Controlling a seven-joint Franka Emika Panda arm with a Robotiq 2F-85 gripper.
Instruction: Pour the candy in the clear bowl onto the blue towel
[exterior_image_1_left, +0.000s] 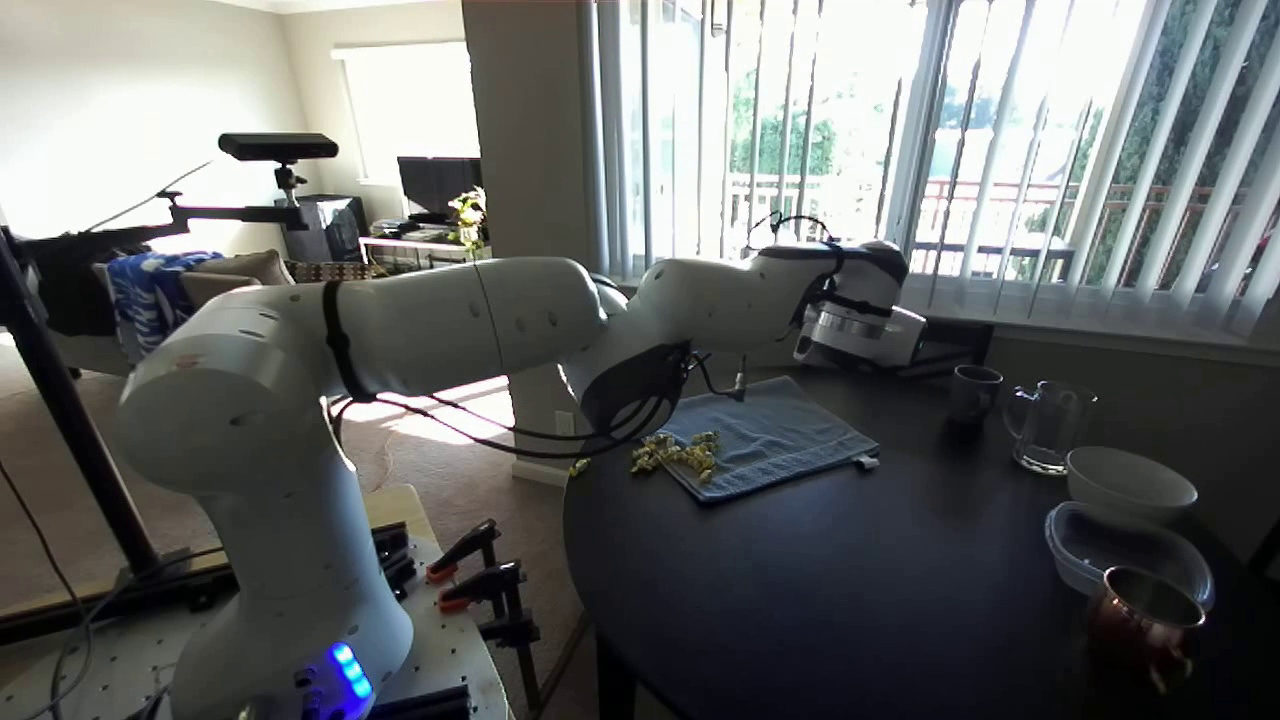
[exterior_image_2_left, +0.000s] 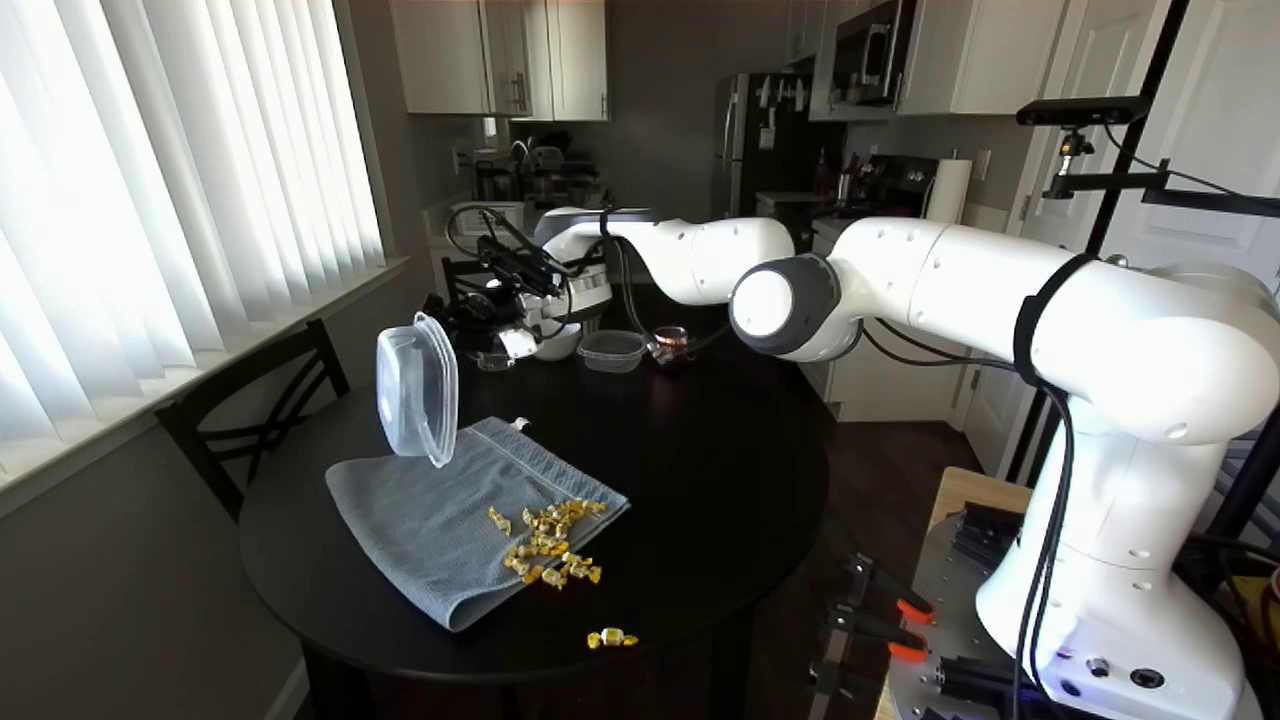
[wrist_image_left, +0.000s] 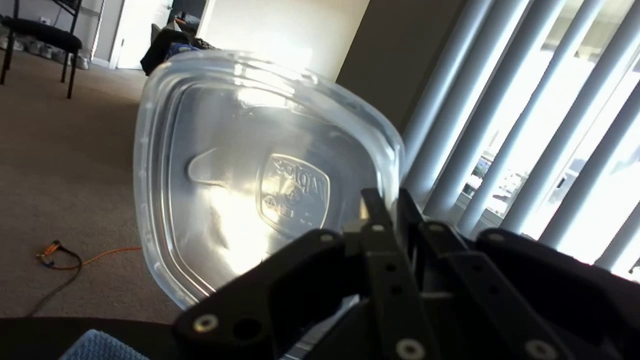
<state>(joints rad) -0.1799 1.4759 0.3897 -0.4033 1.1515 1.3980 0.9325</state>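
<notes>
The fingers (wrist_image_left: 376, 212), nearly together, pinch the rim of the clear bowl (exterior_image_2_left: 408, 390), tipped on its side near the blue towel (exterior_image_2_left: 430, 520). The candy (exterior_image_2_left: 550, 540) straddles the towel's edge and the table (exterior_image_2_left: 700, 470), a lone piece (exterior_image_2_left: 612, 638) lying apart.

White arm (exterior_image_2_left: 975, 265), black cables (exterior_image_2_left: 1064, 480), black jaws, silver screws (wrist_image_left: 205, 323)

You've got 5 extras on your round black table (exterior_image_1_left: 820, 585): dark cylindrical cup (exterior_image_1_left: 974, 394), clear handled glass mug (exterior_image_1_left: 1052, 428), round white bowl (exterior_image_1_left: 1130, 482), translucent plastic tub (exterior_image_1_left: 1128, 548), shiny copper mug (exterior_image_1_left: 1145, 632) just beside the tub. White vertical blinds (exterior_image_2_left: 210, 150) hang beyond; black cross-backed chair (exterior_image_2_left: 245, 380) stands between them and the table.
</notes>
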